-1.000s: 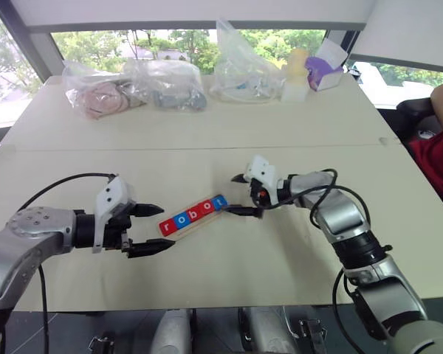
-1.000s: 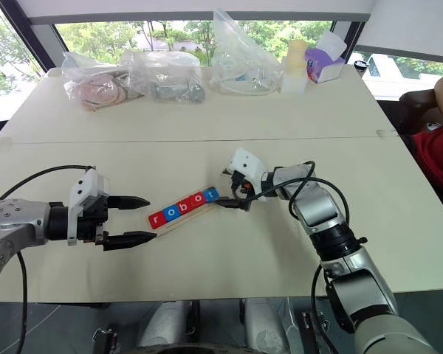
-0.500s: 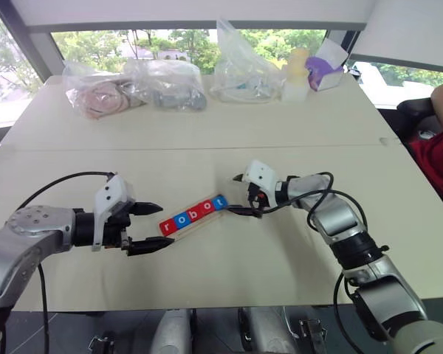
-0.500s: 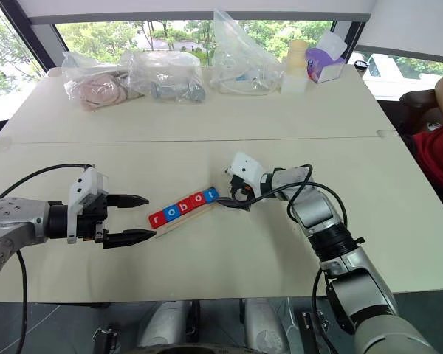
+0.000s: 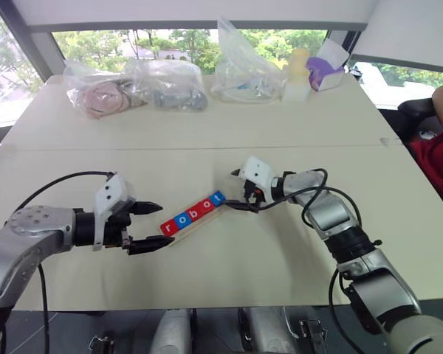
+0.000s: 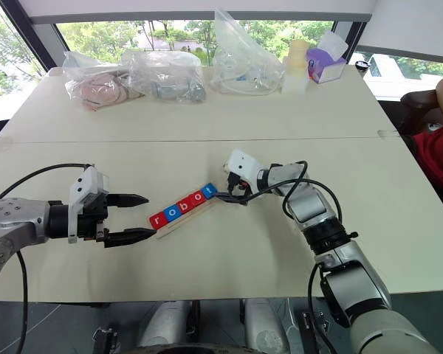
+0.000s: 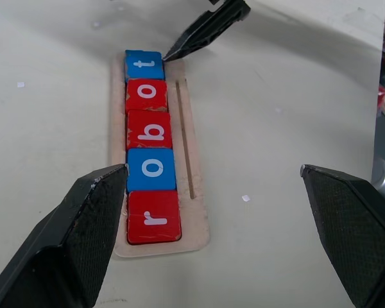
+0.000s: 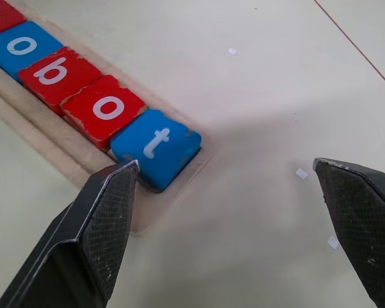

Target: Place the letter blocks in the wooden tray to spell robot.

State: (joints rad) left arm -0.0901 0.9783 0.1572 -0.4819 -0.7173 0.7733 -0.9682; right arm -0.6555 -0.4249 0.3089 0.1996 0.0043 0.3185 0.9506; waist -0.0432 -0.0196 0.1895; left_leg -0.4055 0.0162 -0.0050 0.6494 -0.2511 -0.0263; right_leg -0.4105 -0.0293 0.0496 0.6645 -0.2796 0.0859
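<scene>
The wooden tray (image 5: pixel 193 219) is seen lying slantwise on the pale table (image 5: pixel 229 140), and everything else is placed against it. All five letter blocks (image 7: pixel 147 146) are seated in a row inside the tray, touching one another and spelling robot: a red r at the end nearest the left gripper (image 5: pixel 145 226), then a blue o, a red b, a red o and a blue t (image 8: pixel 155 148) at the end nearest the right gripper (image 5: pixel 237 190). The left gripper is held just beyond the r end of the tray, its two black fingers spread wide with nothing between them. The right gripper is held at the t end, likewise spread wide and empty; one fingertip (image 7: pixel 179 49) is seen right at the corner of the blue t, though contact cannot be told. Well beyond the tray, at the far edge of the table, clear plastic bags (image 5: pixel 136 85) are lined up.
</scene>
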